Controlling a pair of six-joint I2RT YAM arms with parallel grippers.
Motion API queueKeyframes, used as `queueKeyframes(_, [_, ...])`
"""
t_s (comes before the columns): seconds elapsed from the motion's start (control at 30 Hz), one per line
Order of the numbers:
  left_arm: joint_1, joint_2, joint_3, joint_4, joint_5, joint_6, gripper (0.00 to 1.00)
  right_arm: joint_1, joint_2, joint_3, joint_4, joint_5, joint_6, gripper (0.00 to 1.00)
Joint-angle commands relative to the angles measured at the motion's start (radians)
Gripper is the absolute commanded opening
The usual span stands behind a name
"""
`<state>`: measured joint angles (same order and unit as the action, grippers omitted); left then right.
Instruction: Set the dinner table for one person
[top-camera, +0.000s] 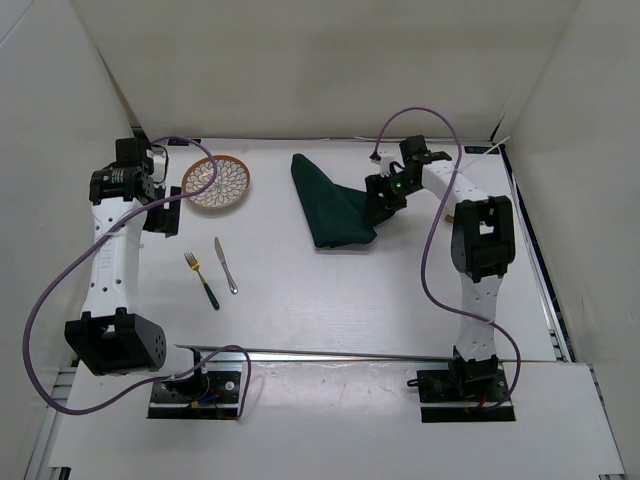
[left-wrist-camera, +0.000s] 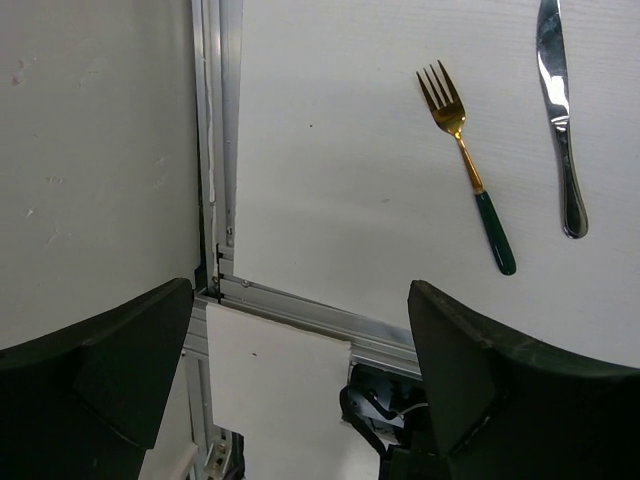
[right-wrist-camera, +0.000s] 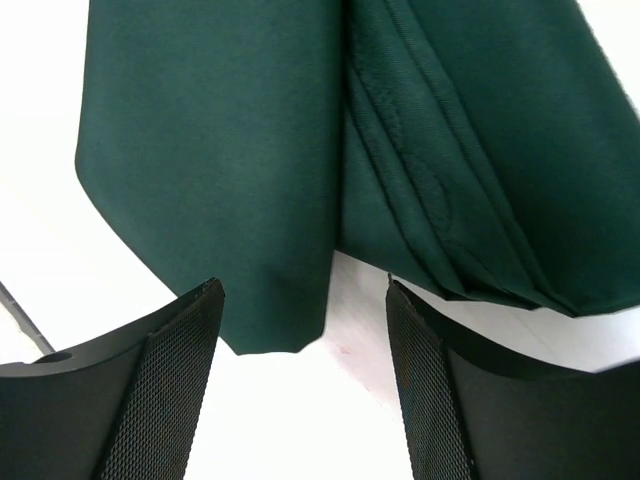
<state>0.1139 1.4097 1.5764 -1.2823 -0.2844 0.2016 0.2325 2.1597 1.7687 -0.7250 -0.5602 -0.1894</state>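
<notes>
Toward the far left of the dinner table (top-camera: 330, 300) sat the one dish in view, a round plate (top-camera: 216, 183) with a brown rim, its whole patterned face showing and the left arm's wrist just beside it. Nearer and slightly rightward, a gold fork with a dark green handle (top-camera: 201, 280) and a silver knife (top-camera: 226, 265) lay side by side without touching, handles toward the near edge. A dark green cloth (top-camera: 330, 205) lay folded in the far middle, its pointed end close to the far wall (top-camera: 300, 60). The left gripper (top-camera: 163, 215) hung over the left margin, its fingers (left-wrist-camera: 110, 380) spread wide with nothing between them, and its camera looked down on the aluminium rail (left-wrist-camera: 300, 315) along the table's near edge, with the fork (left-wrist-camera: 465, 165) and knife (left-wrist-camera: 558, 110) off to the right. The right gripper (top-camera: 378, 205) sat at the cloth's right side, fingers (right-wrist-camera: 150, 390) parted, with a corner of the cloth (right-wrist-camera: 220, 150) lying just ahead of the gap; whether the tips touched the fabric could not be told from these angles. A broad stretch of bare white tabletop ran from the cutlery across to the right arm and along the near side, while the plate and cloth kept to the far half, near the walls.
</notes>
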Motion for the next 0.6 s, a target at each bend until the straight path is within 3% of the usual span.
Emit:
queueKeyframes(0.0, [-0.005, -0.043, 0.028, -0.003, -0.030, -0.004, 1.00, 0.010, -0.058, -0.038, 0.009, -0.035, 0.016, 0.70])
queueKeyframes(0.2, [-0.005, -0.032, 0.019, 0.006, -0.019, -0.004, 1.00, 0.028, -0.044, -0.121, 0.018, -0.023, 0.025, 0.67])
queueKeyframes(0.37, [-0.005, -0.014, 0.065, -0.003, -0.010, -0.004, 1.00, 0.028, -0.035, -0.140, 0.027, -0.023, 0.025, 0.53])
queueKeyframes(0.4, [-0.005, -0.014, 0.065, -0.003, -0.010, -0.004, 1.00, 0.028, -0.025, -0.140, 0.027, -0.023, 0.025, 0.47])
queueKeyframes(0.5, [-0.005, -0.014, 0.054, -0.003, -0.010, -0.004, 1.00, 0.037, -0.015, -0.112, 0.016, 0.000, 0.025, 0.09])
queueKeyframes(0.57, [-0.005, -0.014, 0.042, 0.006, -0.010, -0.004, 1.00, 0.051, -0.030, -0.112, 0.016, 0.020, 0.025, 0.00])
